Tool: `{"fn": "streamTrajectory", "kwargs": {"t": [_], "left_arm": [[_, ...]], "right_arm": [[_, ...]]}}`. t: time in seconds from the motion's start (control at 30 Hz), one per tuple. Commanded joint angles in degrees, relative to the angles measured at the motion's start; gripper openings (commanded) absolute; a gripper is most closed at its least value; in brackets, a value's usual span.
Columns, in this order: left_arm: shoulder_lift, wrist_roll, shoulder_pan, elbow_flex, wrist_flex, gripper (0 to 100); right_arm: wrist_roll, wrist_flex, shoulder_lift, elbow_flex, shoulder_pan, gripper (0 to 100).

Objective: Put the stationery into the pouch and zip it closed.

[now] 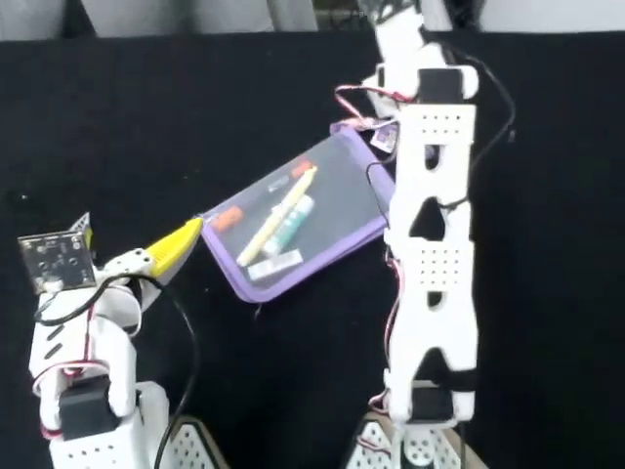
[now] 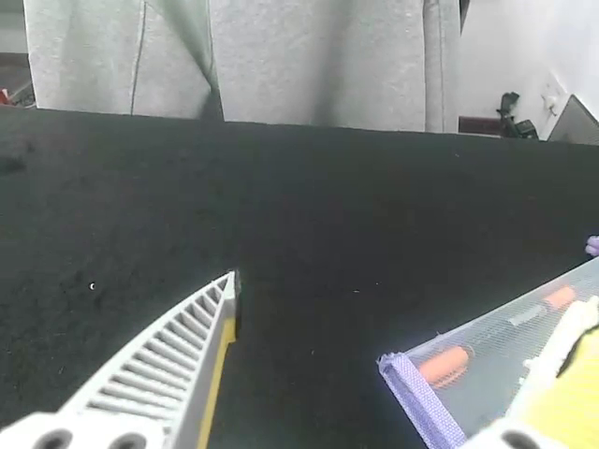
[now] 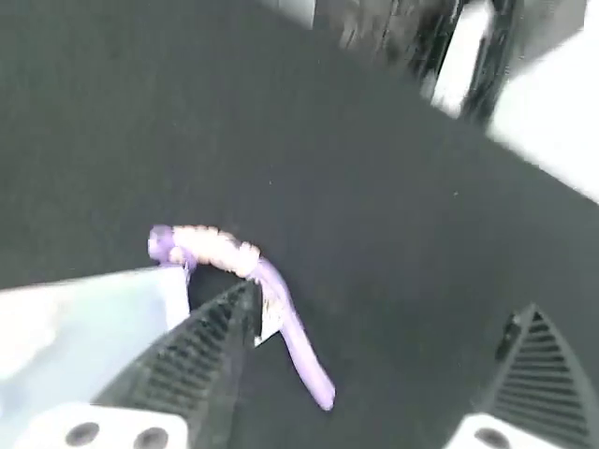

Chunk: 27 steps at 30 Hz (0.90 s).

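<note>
A clear pouch [image 1: 293,220] with purple edging lies slanted mid-table. Inside it are a yellow pen [image 1: 278,220], a white and teal tube [image 1: 295,223], orange pieces [image 1: 227,220] and a white eraser [image 1: 274,264]. My left gripper [image 1: 181,244] is open at the pouch's leftmost corner. In the left wrist view that purple corner [image 2: 404,372] sits between the white finger [image 2: 187,360] and the yellow one, untouched. My right gripper [image 3: 393,304] is open over the pouch's far-right corner, where the purple zip strap [image 3: 295,351] lies beside one black finger [image 3: 211,351].
Black cloth covers the table [image 1: 146,127]. The right arm's white links [image 1: 435,244] stretch over the table's right half, above the pouch's right edge. A pale curtain [image 2: 281,56] hangs behind the far table edge.
</note>
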Motion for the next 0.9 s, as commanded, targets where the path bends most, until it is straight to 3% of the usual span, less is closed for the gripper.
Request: {"fn": "streamTrajectory", "kwargs": {"t": [0.0,0.37,0.67,0.87], "left_arm": [[-0.09,0.70,-0.48,-2.33,-0.88,52],[-0.09,0.70,0.04,-2.42,-0.62,52],[-0.09,0.35,2.15,-3.21,1.85,52],[-0.09,0.35,3.47,-3.30,1.85,52]], "right_arm": [[0.53,3.43,-5.41,-4.35,0.18,38.4],[0.09,12.22,-22.20,-3.91,0.53,36.5],[-9.58,12.22,-35.47,-3.82,4.66,0.8],[-10.64,12.31,-41.71,-3.82,9.85,1.1]]}}
